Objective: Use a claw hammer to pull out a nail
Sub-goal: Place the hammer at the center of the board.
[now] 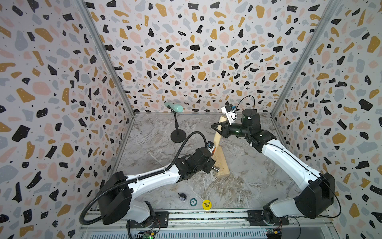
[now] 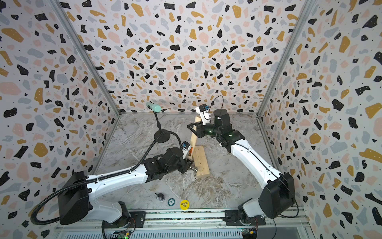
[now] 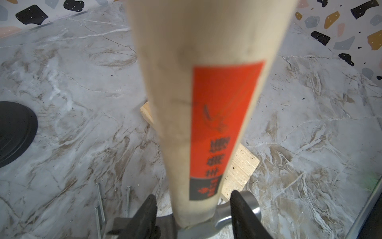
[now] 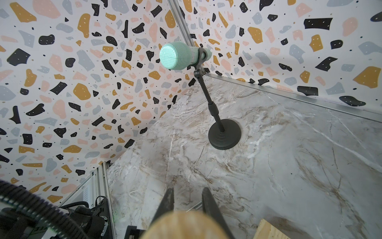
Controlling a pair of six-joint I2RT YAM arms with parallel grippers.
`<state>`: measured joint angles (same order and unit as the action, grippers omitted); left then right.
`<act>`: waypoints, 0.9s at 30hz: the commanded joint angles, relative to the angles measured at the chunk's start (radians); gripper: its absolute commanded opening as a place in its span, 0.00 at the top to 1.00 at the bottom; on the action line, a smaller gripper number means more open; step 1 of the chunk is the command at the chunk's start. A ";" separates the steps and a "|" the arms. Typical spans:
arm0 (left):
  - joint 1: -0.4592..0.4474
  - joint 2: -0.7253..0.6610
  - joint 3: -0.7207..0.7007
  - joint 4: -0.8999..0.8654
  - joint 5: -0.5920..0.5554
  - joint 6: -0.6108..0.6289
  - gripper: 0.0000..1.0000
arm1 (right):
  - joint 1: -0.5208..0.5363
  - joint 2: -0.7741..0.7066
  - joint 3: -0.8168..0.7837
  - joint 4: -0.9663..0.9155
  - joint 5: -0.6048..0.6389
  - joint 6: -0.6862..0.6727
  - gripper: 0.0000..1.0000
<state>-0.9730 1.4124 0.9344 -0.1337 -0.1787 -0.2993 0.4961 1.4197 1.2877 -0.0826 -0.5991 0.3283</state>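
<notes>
Left wrist: claw hammer (image 3: 206, 103) hides most of wood block (image 3: 241, 167).

One claw hammer (image 1: 216, 139), one wood block (image 1: 223, 165), one microphone (image 1: 175, 107), at least three nails (image 3: 100, 196).

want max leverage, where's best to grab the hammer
Grip the claw hammer high on its handle, near the free end, where the right hand holds it, closing sideways across the round shaft. The handle leans up from the head by the wood block, giving the longest lever.
</notes>
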 commanded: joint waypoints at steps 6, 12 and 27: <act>-0.009 0.020 0.048 0.002 -0.031 -0.009 0.49 | 0.005 -0.030 0.079 0.080 -0.038 0.054 1.00; -0.010 0.043 0.061 -0.010 -0.038 -0.014 0.50 | 0.005 -0.034 0.083 0.079 -0.021 0.049 1.00; -0.012 0.079 0.079 -0.041 -0.084 -0.022 0.55 | 0.005 -0.034 0.110 0.066 -0.006 0.040 1.00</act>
<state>-0.9794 1.4773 0.9829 -0.1631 -0.2390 -0.3115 0.4950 1.4204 1.3132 -0.0883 -0.5602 0.3172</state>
